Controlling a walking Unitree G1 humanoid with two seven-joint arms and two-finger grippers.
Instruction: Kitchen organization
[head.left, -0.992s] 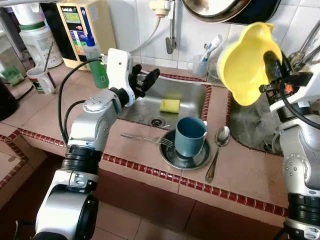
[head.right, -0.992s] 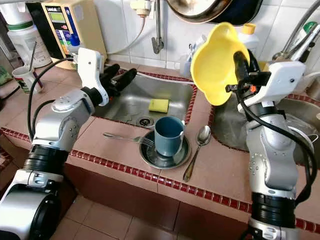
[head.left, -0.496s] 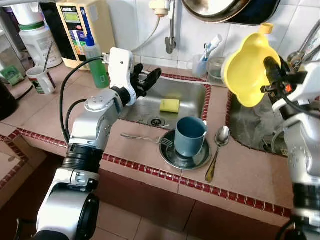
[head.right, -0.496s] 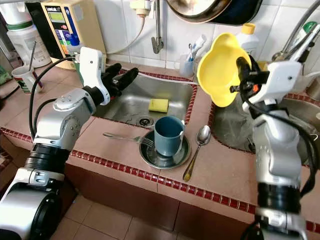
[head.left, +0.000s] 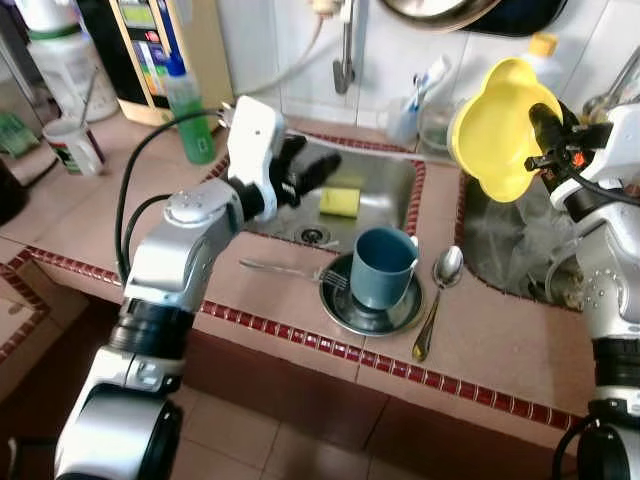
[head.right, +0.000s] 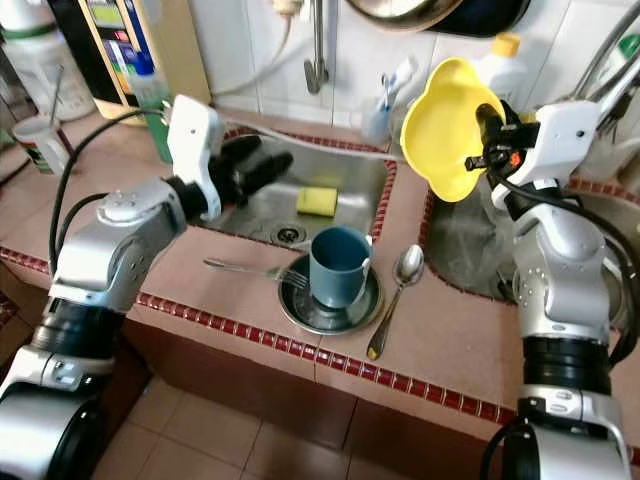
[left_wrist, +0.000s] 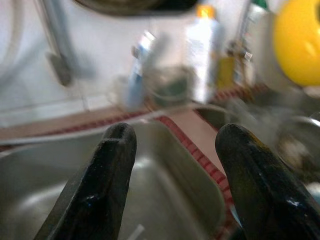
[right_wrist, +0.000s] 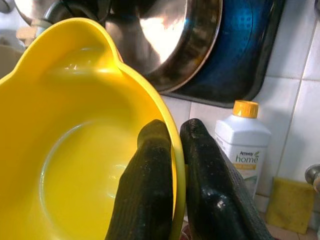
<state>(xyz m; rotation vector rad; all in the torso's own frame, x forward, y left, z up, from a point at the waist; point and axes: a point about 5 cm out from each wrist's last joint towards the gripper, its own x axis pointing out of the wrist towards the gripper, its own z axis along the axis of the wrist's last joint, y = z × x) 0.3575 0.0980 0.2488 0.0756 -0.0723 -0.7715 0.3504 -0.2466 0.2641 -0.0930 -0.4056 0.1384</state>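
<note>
Between the right pincer's (head.right: 488, 140) pressed fingers, the yellow bowl's (head.right: 445, 130) rim is pinched, tilted aloft, likely for stowing; the left pincer (head.left: 305, 170) hovers spread above the sink (head.left: 385, 185).

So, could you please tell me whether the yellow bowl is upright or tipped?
Tipped. The right gripper pinches the yellow bowl by its rim, holding it on edge above the counter, and its bare inside faces the wrist camera.
</note>
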